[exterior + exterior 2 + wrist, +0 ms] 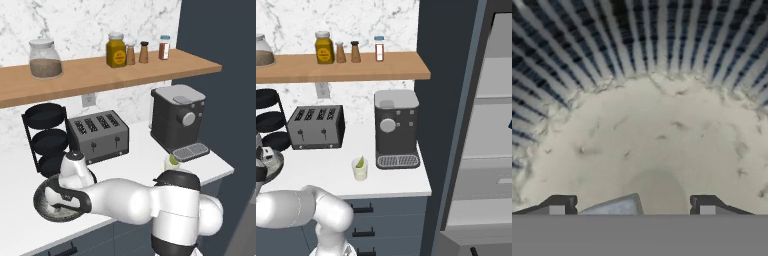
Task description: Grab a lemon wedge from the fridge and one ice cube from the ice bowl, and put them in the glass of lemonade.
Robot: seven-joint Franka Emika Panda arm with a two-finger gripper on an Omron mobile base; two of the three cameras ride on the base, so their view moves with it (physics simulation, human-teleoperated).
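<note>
While the arm reaches low to its left, the gripper point(632, 205) sits down inside the ice bowl point(42, 202), which rests near the front edge of the white desk point(20, 170) just before the tiered rack point(45, 135). In the hand view the two fingers point(559, 204) stand spread wide apart over the whitish speckled floor of the bowl, and a pale grey block, probably the one ice cube point(614, 206), lies between them; they do not look pressed onto it yet. My reading is that the hand is placed this low so the fingers can straddle the cube before closing.

One glass of lemonade point(360, 169) stands on the desk just in front of the coffee machine point(396, 127), well apart from the bowl, and one lemon wedge point(360, 162) already sits in it, so the fridge half of the task looks done. The fridge point(491, 125) stands open at the right with its grey shelves showing.

Counted: one four-slot toaster point(97, 135), three black trays on the rack, and five jars and shakers on the wooden shelf point(90, 75).
</note>
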